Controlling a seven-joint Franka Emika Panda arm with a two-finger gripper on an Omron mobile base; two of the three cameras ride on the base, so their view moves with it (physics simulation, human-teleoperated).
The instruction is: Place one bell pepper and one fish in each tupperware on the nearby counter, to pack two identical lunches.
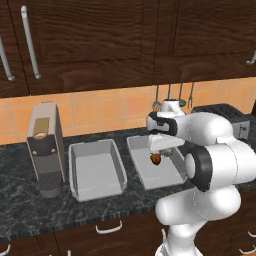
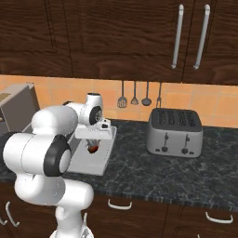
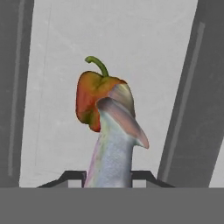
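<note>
My gripper (image 3: 109, 176) is shut on a silvery fish (image 3: 113, 144), which stands up between the fingertips with its tail end away from the hand. Past the fish, a red-orange bell pepper (image 3: 89, 98) with a green stem lies on the pale floor of the right tupperware (image 3: 144, 48). In the left base view the gripper (image 1: 155, 152) hangs low over that right tupperware (image 1: 167, 176), with the reddish pepper (image 1: 155, 159) just under it. The left tupperware (image 1: 97, 175) beside it looks empty. From the right base view the gripper (image 2: 93, 141) is over the same tray (image 2: 103, 160) on the counter (image 2: 139, 172).
A tall coffee machine (image 1: 46, 147) stands left of the trays. A silver toaster (image 2: 174, 132) sits to the right of them on the counter (image 1: 30, 210). Utensils (image 2: 135, 96) hang on the tiled wall behind. Dark cabinets hang above, and drawers with white handles run below.
</note>
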